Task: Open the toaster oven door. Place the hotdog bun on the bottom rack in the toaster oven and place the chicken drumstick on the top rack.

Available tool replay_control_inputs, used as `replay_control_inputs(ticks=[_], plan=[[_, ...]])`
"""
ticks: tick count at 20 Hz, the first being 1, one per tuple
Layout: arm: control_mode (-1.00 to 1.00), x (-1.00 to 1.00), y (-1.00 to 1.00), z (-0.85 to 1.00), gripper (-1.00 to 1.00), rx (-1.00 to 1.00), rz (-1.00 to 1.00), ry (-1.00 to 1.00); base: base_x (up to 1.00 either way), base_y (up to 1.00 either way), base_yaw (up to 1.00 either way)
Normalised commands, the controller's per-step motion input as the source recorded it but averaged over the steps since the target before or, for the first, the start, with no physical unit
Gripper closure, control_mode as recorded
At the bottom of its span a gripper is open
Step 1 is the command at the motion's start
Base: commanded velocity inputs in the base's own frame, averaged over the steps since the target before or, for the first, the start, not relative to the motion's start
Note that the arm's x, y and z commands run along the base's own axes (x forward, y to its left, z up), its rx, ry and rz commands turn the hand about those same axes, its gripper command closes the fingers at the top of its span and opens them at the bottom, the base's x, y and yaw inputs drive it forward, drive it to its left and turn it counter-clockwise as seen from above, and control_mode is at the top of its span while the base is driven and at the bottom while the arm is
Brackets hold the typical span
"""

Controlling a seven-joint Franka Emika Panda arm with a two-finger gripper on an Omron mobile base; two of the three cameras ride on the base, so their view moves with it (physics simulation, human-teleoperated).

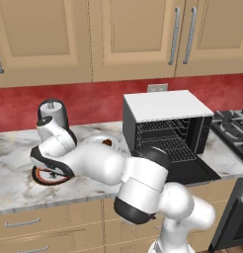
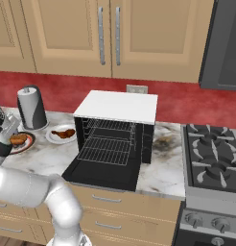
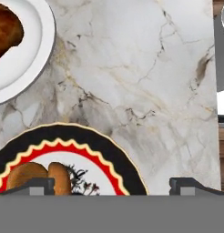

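The toaster oven (image 2: 117, 108) stands on the counter with its door (image 2: 100, 175) folded down flat. Inside it are the top rack (image 2: 110, 127) and the bottom rack (image 2: 106, 151), both bare. The hotdog bun (image 3: 41, 177) lies on a black, red and cream patterned plate (image 3: 109, 157). My gripper (image 3: 114, 185) hovers over that plate, open, with nothing between its fingertips (image 3: 38, 185). The bun sits by the left fingertip. The chicken drumstick (image 2: 64, 133) rests on a white plate (image 2: 53, 139) between the patterned plate and the oven. My arm partly hides that plate in the left base view.
A grey-and-white cylinder (image 2: 31, 108) stands at the back wall behind the plates. A gas stove (image 2: 211, 158) adjoins the counter right of the oven. Bare marble (image 3: 145, 82) lies between the two plates. The lowered door reaches out over the counter's front edge.
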Motion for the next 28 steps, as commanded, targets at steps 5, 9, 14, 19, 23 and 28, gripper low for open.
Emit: replay_control_inputs(ticks=[5, 9, 14, 19, 23, 28], plan=[[-1.0, 0.32, 0.19, -0.32, -1.0, -0.04, 0.0, 0.0, 0.0, 0.0, 0.0], [-1.0, 0.58, 0.11, -0.02, -1.0, -0.03, 0.0, 0.0, 0.0, 0.0, 0.0], [-1.0, 0.34, 0.33, -0.39, -1.0, -0.05, 0.01, 0.0, 0.0, 0.0, 0.0], [-1.0, 0.03, 0.32, -0.36, -1.0, -0.05, 0.04, 0.0, 0.0, 0.0, 0.0], [-1.0, 0.01, 0.13, -0.1, -1.0, -0.03, 0.02, -0.02, 0.0, 0.0, 0.0], [-1.0, 0.16, 0.01, 0.0, 1.0, 0.0, 0.0, 0.0, 0.0, 0.0, 0.0]])
